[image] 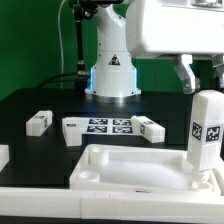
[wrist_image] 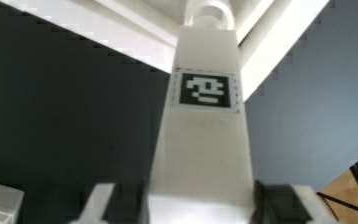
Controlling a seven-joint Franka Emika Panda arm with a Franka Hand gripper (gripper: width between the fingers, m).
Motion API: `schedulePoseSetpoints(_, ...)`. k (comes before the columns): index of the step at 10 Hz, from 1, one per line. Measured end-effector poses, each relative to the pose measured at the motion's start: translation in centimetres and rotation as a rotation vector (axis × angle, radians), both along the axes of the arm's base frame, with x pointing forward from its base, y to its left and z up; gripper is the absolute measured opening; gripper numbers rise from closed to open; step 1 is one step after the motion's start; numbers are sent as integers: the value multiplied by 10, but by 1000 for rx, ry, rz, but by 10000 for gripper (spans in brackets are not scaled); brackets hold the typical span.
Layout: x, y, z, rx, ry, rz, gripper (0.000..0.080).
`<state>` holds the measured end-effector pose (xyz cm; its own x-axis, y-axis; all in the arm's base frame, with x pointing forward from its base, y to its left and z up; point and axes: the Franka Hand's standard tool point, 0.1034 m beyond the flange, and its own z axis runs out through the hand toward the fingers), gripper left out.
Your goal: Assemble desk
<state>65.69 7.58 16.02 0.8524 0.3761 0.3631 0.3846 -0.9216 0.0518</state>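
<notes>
The tabletop panel [image: 110,165] lies nearest, along the front of the black matte table [image: 40,100]. It is smooth white plastic with a raised rim and a round corner socket [image: 85,176] on the exterior view's left. At the panel's corner on the exterior view's right, a white square leg [image: 205,145] stands upright, with a black-and-white tag [image: 198,130] on its side. Whether its lower end sits fully in a socket cannot be told.

The gripper [image: 203,85] comes down from above and grasps this leg at its upper end. In the wrist view the fingers [wrist_image: 105,205] flank the leg [wrist_image: 202,150], partly open to its width and pressed against its two opposite faces.

Further back, the marker board [image: 105,127] lies flat. Just beside it are loose legs, one [image: 38,121] on the exterior view's left and one [image: 150,127] on the right.
</notes>
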Motion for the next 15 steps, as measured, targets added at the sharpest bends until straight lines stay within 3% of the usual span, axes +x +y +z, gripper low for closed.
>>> schedulePoseSetpoints(11, -5, 4, -22, 3, 21, 4, 281)
schedulePoseSetpoints(15, -2, 9, -23, 13, -21, 3, 281)
